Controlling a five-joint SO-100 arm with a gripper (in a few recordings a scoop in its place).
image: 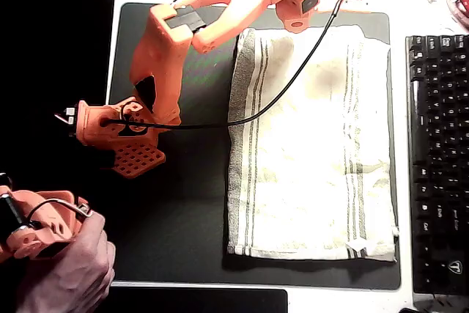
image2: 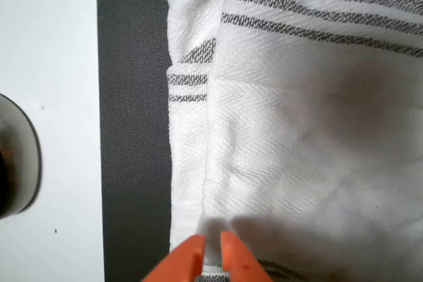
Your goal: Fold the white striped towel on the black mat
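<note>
Orange fingers seem to hover over the towel near its edge on the mat; next, move a little while the towel stays in place.

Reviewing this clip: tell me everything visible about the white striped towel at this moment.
The off-white woven cloth towel with thin grey stripe bands lies flat on the dark charcoal rectangular desk mat, toward its right side in the overhead view, beside the black keyboard. It looks already doubled, with layered edges showing in the wrist view. Grey stripes run along its long sides; the middle is faintly yellowed. The orange two-finger hand hovers above the cloth near the towel's edge. A black cable crosses above it.
</note>
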